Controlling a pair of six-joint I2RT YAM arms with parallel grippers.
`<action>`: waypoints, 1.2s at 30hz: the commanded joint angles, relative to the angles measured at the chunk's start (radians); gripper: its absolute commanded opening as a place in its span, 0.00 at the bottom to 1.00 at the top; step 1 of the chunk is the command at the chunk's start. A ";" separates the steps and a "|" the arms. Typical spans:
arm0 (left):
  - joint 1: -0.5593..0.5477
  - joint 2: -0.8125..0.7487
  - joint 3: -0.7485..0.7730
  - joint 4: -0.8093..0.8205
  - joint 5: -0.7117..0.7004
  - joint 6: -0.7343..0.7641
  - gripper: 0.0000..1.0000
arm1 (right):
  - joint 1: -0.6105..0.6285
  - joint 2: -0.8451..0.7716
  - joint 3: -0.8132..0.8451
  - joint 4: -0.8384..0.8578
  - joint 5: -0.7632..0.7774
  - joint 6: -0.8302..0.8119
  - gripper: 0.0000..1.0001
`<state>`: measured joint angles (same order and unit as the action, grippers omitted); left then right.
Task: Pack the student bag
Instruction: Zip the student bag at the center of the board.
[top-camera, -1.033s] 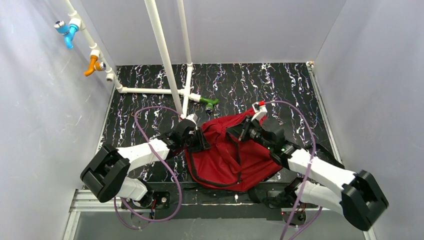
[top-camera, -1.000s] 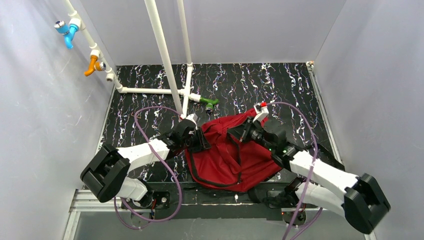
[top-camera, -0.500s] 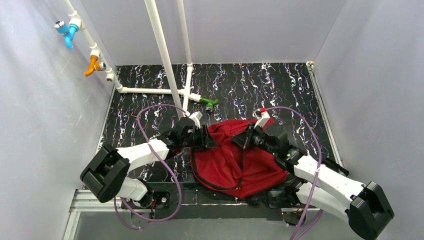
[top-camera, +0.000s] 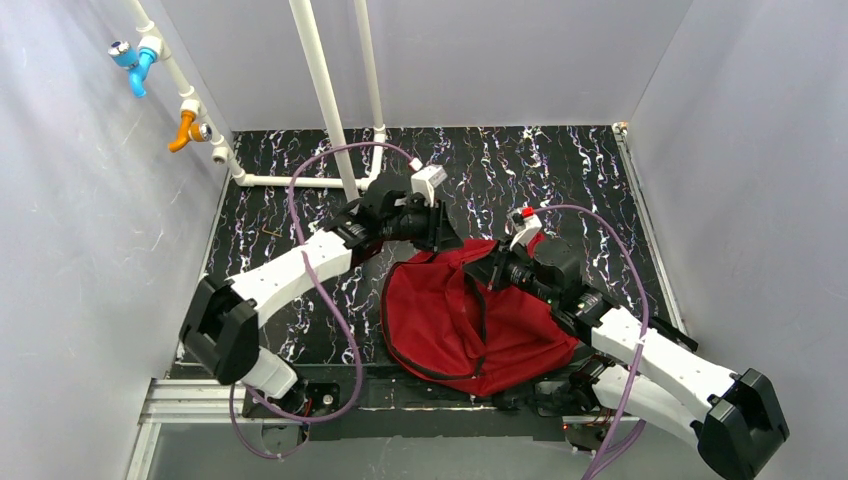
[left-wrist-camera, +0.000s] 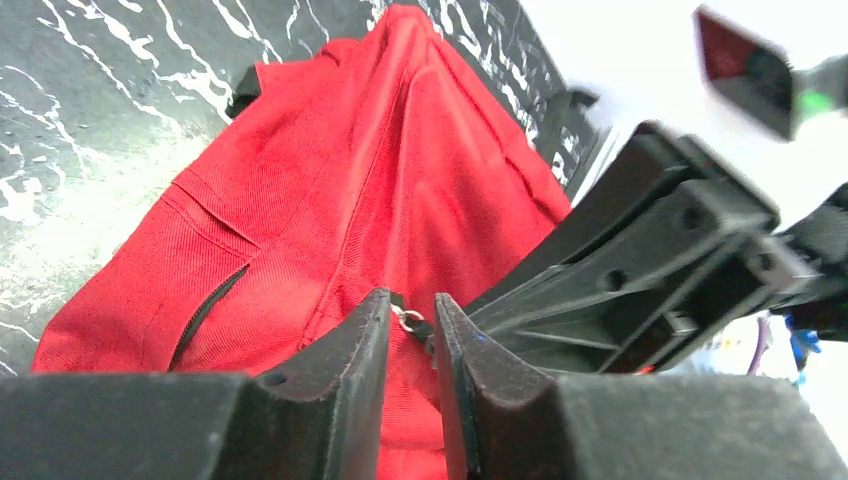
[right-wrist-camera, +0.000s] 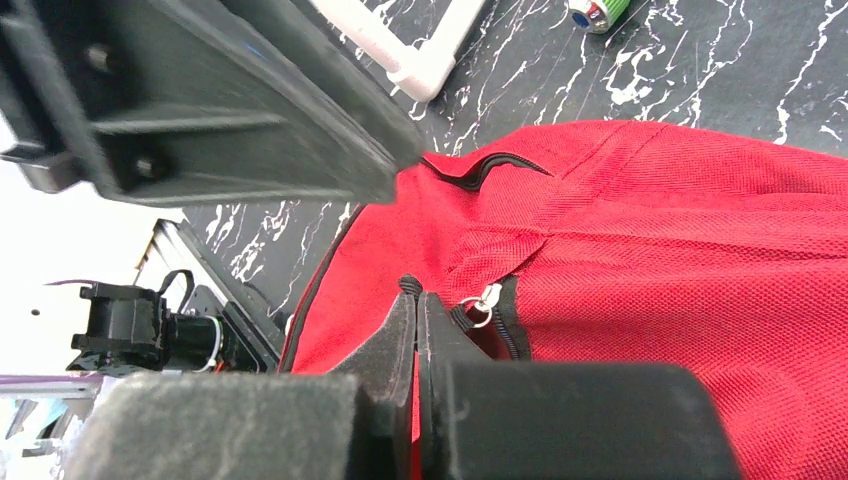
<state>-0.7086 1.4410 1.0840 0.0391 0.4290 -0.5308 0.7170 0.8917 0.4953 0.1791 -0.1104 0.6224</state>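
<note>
The student bag (top-camera: 470, 320) is laid at the bench's (top-camera: 280, 205) near edge. Its zipper pull (left-wrist-camera: 409, 319) is below the slightly open left gripper (left-wrist-camera: 410, 303); its fabric is clamped by the closed right gripper (right-wrist-camera: 412, 296).

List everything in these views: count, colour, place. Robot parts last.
student bag: one, dark red with black trim, near middle of the table, between the arms
pipe frame: one, white, far left
blue valve: one, on the pipe by the left wall
orange valve: one, just below the blue one
green fitting: one, on the table beyond the bag
table: one, black with white veins
left hand: black, slightly open above the bag
right hand: black, shut on the bag beside a zipper pull
</note>
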 joint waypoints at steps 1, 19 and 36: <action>0.018 0.084 0.063 -0.188 0.207 0.222 0.27 | -0.003 -0.035 0.012 0.003 -0.017 -0.024 0.01; 0.023 0.239 0.180 -0.364 0.090 0.487 0.43 | -0.011 -0.012 0.012 0.032 -0.041 -0.019 0.01; 0.019 0.327 0.217 -0.287 0.312 0.445 0.49 | -0.017 0.017 0.015 0.068 -0.061 -0.012 0.01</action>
<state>-0.6857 1.7538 1.2594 -0.2676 0.6651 -0.0750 0.7002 0.9188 0.4950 0.1833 -0.1379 0.6025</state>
